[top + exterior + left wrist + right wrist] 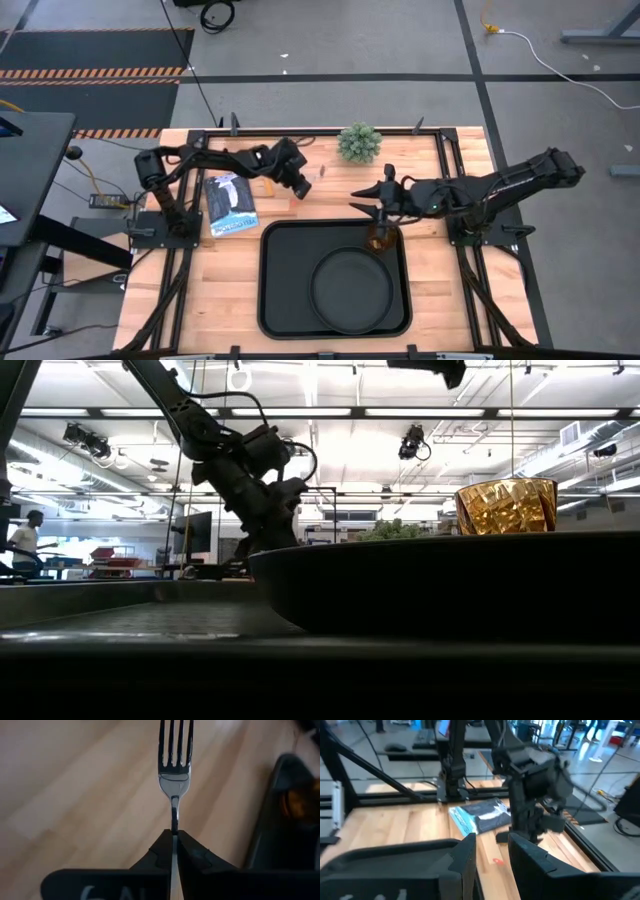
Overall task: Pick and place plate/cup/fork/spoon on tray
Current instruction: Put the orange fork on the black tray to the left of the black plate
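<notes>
The fork [174,765] is held in the left gripper [174,834], whose fingers [200,852] are clamped on the neck just below the head, so that the tines are carried out ahead of the wrist and clear of the table [215,290]; seen from above, this gripper [297,183] is found at about 11 o'clock from the tray [275,290], off its rim, beside a blue packet [230,202] and not yet over the landing area. The plate [350,290] is already set in the tray's 5 o'clock part, and the cup [380,238] is seen at the tray's 1 o'clock corner, leaving the 9 o'clock side free, presumably for the cutlery. The right gripper [378,200] is held just beyond the cup at 12 o'clock from it; its fingers [465,862] are seen apart and empty, so it is judged to be waiting. A potted plant [359,143] is left at the table's 12 o'clock edge. The spoon cannot be made out.
</notes>
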`<action>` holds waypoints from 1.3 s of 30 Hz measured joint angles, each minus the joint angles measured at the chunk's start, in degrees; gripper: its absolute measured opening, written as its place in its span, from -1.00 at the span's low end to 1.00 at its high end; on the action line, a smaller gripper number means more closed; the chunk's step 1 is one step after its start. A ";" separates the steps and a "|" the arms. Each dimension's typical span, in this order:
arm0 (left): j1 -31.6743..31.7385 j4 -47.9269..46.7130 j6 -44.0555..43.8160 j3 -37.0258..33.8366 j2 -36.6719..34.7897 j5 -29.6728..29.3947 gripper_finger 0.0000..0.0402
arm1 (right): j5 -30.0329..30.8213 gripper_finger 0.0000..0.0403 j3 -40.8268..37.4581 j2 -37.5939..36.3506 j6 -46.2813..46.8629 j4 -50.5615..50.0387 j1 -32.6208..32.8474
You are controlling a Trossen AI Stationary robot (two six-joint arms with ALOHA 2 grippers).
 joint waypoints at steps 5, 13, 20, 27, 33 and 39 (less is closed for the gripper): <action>-3.40 2.05 -0.42 -1.41 -0.06 -0.76 -0.92 | 0.02 -0.40 0.00 -0.96 0.02 0.12 1.42; -7.37 0.04 -0.86 -1.43 -4.63 -2.62 -0.92 | 0.02 -0.40 0.00 -0.80 1.53 -0.91 1.73; -14.30 -7.52 -1.80 -1.41 -10.34 -11.33 -0.92 | 0.02 -0.40 0.00 -0.80 1.07 -0.74 2.52; -22.14 -12.02 -6.67 -1.39 -11.39 -18.27 -0.92 | 0.44 -0.40 0.00 -0.78 0.80 -0.73 4.09; -26.58 -12.06 -10.20 -1.41 -11.65 -20.16 -0.92 | 2.73 -0.40 0.00 -0.78 -0.18 -0.72 5.11; -29.46 -12.23 -13.02 -1.41 -11.65 -26.19 -0.92 | 3.65 -0.40 0.00 -0.78 -1.62 -0.25 5.07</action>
